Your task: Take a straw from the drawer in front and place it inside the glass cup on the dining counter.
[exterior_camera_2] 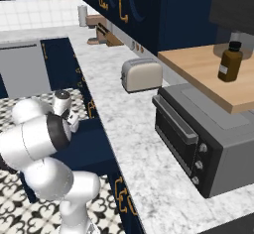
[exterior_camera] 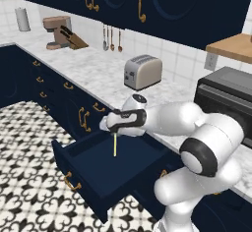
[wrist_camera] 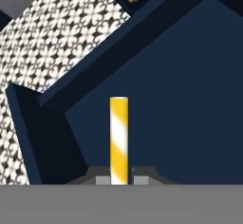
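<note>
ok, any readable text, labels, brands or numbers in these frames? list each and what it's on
None can be read.
Brown bottle on the wooden shelf: pale label, too small and blurred to read.
Oven knobs: no markings legible.
Toaster: no brand visible.
Straw in the shut gripper: yellow and white stripes, no text.

Straw (wrist_camera: 118, 140) shows smooth yellow with white stripes, faintly shiny. Drawer (exterior_camera: 106, 169) is flat matt navy, with a polished brass handle (exterior_camera: 72, 182). Worktop (exterior_camera: 93, 73) reads as veined marble. Toaster (exterior_camera: 142, 72) looks like brushed metal. Shelf (exterior_camera_2: 213, 74) is pale wood; bottle (exterior_camera_2: 230, 62) on it amber, glossy.
</note>
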Controlling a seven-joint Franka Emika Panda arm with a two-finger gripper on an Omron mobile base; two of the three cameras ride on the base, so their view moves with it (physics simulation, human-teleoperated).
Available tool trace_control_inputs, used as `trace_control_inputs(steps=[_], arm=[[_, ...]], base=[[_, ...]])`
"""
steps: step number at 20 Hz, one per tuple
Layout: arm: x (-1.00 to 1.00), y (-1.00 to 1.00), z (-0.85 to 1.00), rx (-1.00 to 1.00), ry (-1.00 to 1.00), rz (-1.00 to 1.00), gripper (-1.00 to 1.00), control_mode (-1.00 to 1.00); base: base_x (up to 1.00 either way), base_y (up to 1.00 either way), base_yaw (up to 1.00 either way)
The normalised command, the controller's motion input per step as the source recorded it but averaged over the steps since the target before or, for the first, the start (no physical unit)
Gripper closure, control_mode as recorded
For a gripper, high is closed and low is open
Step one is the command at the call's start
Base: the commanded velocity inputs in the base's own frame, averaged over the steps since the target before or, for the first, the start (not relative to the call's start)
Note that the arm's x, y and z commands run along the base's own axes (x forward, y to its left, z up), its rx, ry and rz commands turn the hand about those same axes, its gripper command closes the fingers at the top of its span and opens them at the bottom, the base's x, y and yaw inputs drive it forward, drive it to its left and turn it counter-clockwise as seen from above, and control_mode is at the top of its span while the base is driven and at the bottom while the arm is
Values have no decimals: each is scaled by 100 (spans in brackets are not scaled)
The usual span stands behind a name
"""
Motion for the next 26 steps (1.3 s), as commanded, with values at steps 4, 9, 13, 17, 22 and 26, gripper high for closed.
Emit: trace_control_inputs(steps=[4, 9, 13, 17, 22, 26], arm=[[-7, -4, 100, -1, -3, 6, 100, -100], [-28, -13, 100, -17, -2, 7, 100, -100], [-23, -19, 88, -23, 2, 1, 100, -100], [-24, -25, 35, -22, 2, 0, 100, -100], [-21, -20, 3, -14, 0, 0, 100, -100], [-15, -5, 0, 0, 0, 0, 100, 100]], base=[[0, 0, 0], [0, 0, 0], [0, 0, 0], [0, 0, 0], [0, 0, 0], [-43, -6, 0]])
